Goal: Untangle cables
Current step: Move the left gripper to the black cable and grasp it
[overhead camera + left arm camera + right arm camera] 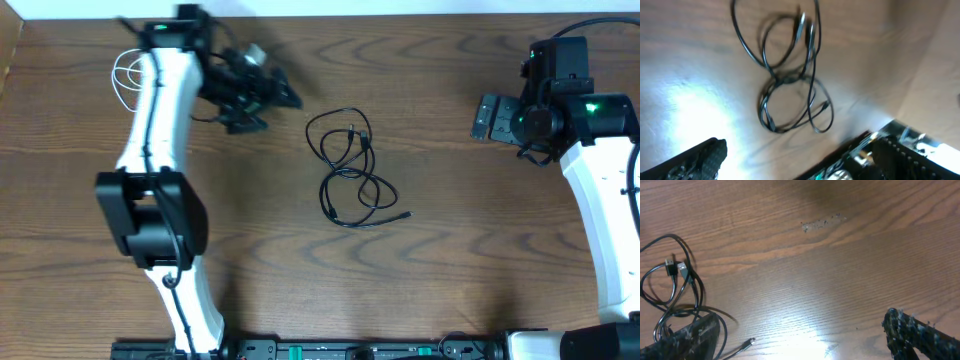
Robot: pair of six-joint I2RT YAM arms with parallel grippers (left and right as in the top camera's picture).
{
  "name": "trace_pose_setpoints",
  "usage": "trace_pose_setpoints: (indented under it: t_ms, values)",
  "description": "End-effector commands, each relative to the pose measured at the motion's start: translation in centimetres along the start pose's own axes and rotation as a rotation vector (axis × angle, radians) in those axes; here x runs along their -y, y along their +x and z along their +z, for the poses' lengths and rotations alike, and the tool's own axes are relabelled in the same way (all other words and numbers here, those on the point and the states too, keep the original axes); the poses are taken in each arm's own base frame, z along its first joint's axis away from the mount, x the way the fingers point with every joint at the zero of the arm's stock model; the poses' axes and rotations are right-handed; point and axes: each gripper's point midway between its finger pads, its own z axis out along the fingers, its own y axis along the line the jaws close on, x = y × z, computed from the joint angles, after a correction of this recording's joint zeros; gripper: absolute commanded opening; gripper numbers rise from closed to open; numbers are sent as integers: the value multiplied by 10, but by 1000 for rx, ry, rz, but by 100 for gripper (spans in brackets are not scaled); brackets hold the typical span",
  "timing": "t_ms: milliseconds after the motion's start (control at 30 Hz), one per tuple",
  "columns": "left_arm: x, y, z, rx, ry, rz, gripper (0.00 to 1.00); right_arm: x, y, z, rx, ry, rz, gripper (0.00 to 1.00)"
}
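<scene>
A robotics lab as I read it from my remote seat, wood-grain table [450, 280], a white-and-black left arm [160, 110] and right arm [600, 190] rising from its near edge, green status lights [592, 107] glowing on both, a strip of black hardware [350, 350] along that edge.

Your left arm [150, 130] rises from the near edge of the table [450, 270], close to its near-left corner. It bends at a black elbow and runs its white forearm toward the far-left corner. There the wrist turns, so your left gripper [268, 112] points rightward along the far edge, jaws spread wide and holding nothing. Your right arm [605, 200] stands at the near-right corner and reaches along the right edge toward the far side. Its wrist folds inward, so your right gripper [482, 118] faces left, toward the table's middle. Its fingers [920, 335] are also fully apart, with nothing gripped between them.
</scene>
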Motion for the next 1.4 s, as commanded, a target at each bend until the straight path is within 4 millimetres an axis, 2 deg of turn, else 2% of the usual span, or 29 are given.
trace_pose_setpoints:
  t_ms: [0,100,167,233,333,467,567,633,733,867,1000,1100,1233,1367]
  values:
    - [-14,9,3,-9,-161,-70,98,1,0,0,-2,1,15,99]
    - [-23,23,-12,19,-324,-129,98,2,0,0,-1,5,15,99]
    - [-19,38,-32,73,-426,-139,99,2,0,0,-1,5,14,99]
    - [-4,48,-47,118,-445,-96,98,1,-3,0,10,1,16,99]
    - [24,65,-60,174,-431,-21,98,-5,-19,0,78,-25,21,99]
    - [51,92,-58,177,-416,1,98,-7,-31,-2,123,-38,26,99]
    - [57,107,-40,133,-426,-29,99,-5,-41,-2,159,-37,45,99]
    - [57,110,-19,109,-432,-23,99,3,-45,-1,170,-31,88,99]
    - [53,113,16,91,-427,-64,99,25,-49,4,162,-10,166,99]
    - [41,125,63,63,-426,-158,99,65,-50,13,140,58,262,99]
    - [34,126,97,90,-407,-227,98,94,-43,15,112,113,319,99]
    - [35,118,122,138,-353,-234,98,101,-43,14,113,121,336,99]
    - [33,110,150,182,-305,-238,97,100,-43,14,112,118,334,99]
    - [26,108,171,201,-312,-296,95,100,-43,14,112,118,334,99]
